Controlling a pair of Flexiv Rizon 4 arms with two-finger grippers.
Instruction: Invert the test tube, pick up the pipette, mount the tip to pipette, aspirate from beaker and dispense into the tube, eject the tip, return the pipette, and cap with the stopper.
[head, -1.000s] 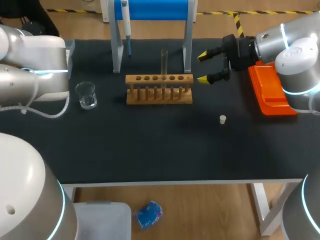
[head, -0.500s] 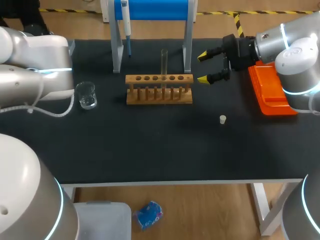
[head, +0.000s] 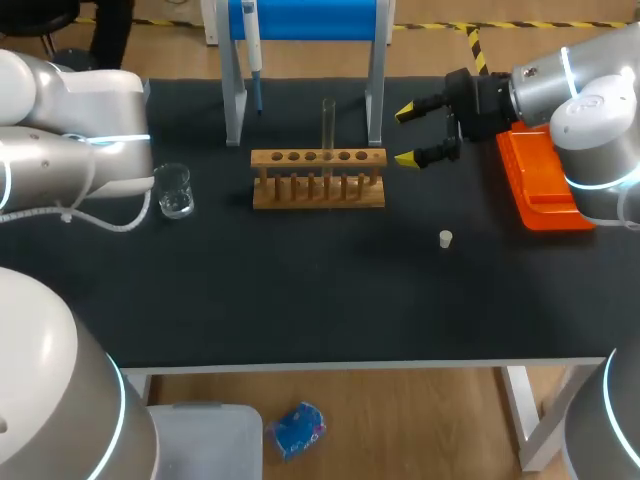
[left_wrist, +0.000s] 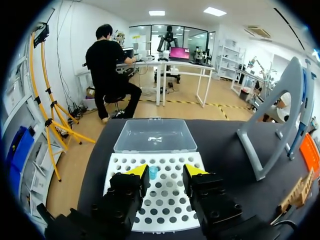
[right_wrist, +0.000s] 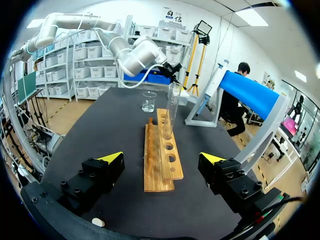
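Note:
A clear test tube (head: 327, 125) stands upright in the wooden rack (head: 318, 178); from the right wrist the test tube (right_wrist: 172, 107) rises from about the middle of the rack (right_wrist: 162, 150). The pipette (head: 253, 50) hangs on the blue stand (head: 305, 20). The glass beaker (head: 175, 190) sits left of the rack. A small white stopper (head: 445, 238) lies on the mat. My right gripper (head: 420, 133) hovers open right of the rack. My left gripper (left_wrist: 166, 172) is open above a white tip rack (left_wrist: 120, 167), a blue tip (left_wrist: 153, 172) standing between its fingers, untouched.
An orange tray (head: 540, 185) lies at the right edge under my right arm. A clear plastic box (left_wrist: 155, 136) sits just beyond the tip rack. The stand's grey legs (head: 234, 100) flank the back of the wooden rack. My left arm (head: 70, 150) covers the table's left side.
My left arm's body has shifted a little to the right, toward the beaker. The right arm, the tube and the stopper have stayed put.

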